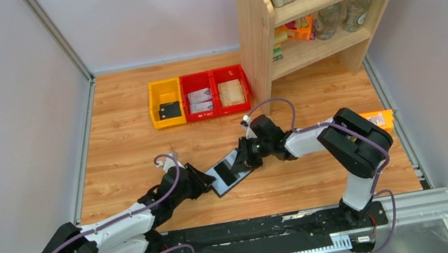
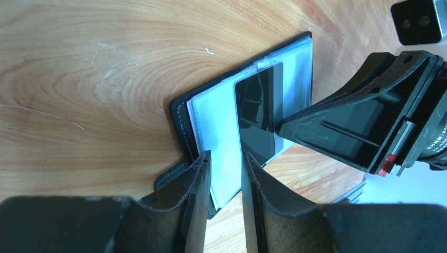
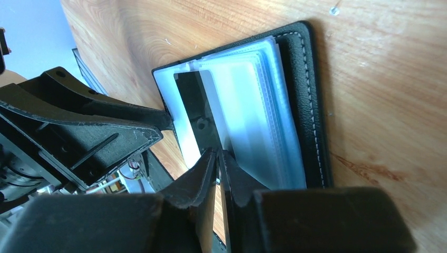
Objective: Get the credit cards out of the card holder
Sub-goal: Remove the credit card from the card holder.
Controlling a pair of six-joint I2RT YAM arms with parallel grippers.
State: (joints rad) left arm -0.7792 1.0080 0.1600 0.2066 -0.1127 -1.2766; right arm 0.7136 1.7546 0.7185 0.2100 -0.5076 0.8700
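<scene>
The card holder [image 1: 235, 174] lies open on the table between my arms, its clear sleeves up; it also shows in the left wrist view [image 2: 178, 108] and the right wrist view [image 3: 304, 100]. A black credit card [image 2: 258, 113] sticks partway out of a sleeve, also seen in the right wrist view [image 3: 196, 113]. My right gripper [image 3: 217, 153] is shut on the card's end, also in the top view [image 1: 245, 157]. My left gripper [image 2: 224, 158] has a narrow gap between its jaws, with the tips over the holder's near edge, nothing clamped; it also shows in the top view [image 1: 208, 183].
A yellow bin [image 1: 155, 105] holding black cards and two red bins [image 1: 197, 84] with whitish cards stand at the back. A wooden shelf [image 1: 256, 30] with cups and bottles is at the back right. An orange carton [image 1: 378, 119] lies at the right edge.
</scene>
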